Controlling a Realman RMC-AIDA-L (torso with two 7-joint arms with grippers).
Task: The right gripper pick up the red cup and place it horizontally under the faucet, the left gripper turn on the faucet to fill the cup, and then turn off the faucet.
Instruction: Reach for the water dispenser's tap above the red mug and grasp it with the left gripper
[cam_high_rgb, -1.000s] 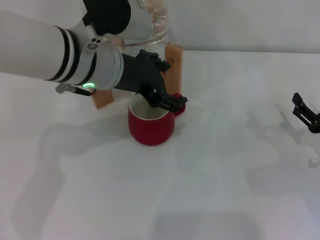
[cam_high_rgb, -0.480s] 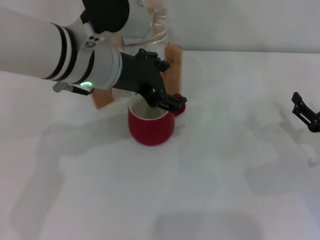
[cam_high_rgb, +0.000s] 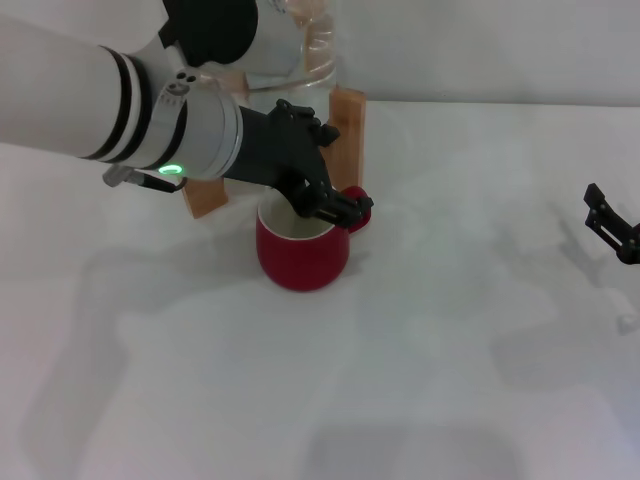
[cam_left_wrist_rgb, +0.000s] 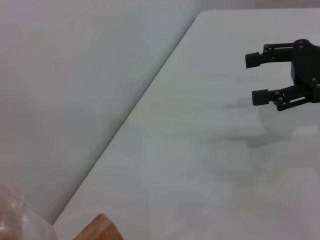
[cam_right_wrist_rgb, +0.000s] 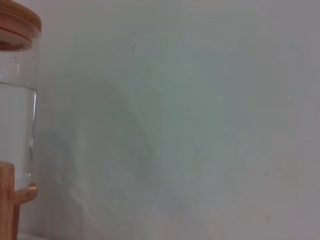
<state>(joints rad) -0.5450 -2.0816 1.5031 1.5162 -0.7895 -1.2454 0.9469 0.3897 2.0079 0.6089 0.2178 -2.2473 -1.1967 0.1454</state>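
Observation:
The red cup (cam_high_rgb: 300, 258) stands upright on the white table in the head view, right in front of the wooden stand (cam_high_rgb: 348, 122) of the clear water jug (cam_high_rgb: 318, 45). Its cream inside shows and its handle points right. My left gripper (cam_high_rgb: 335, 205) reaches in from the left, over the cup's far rim and handle. It covers the spot where the faucet is, so the faucet is hidden. My right gripper (cam_high_rgb: 610, 225) is open and empty at the table's far right; it also shows in the left wrist view (cam_left_wrist_rgb: 256, 77).
The right wrist view shows the jug (cam_right_wrist_rgb: 15, 110) with water, its wooden lid (cam_right_wrist_rgb: 17, 22) and part of the stand (cam_right_wrist_rgb: 6, 200) against a plain wall. A corner of the stand (cam_left_wrist_rgb: 100, 229) shows in the left wrist view. White table (cam_high_rgb: 430, 380) lies in front of the cup.
My left arm has shifted very slightly over the cup. The cup and my right gripper have not moved.

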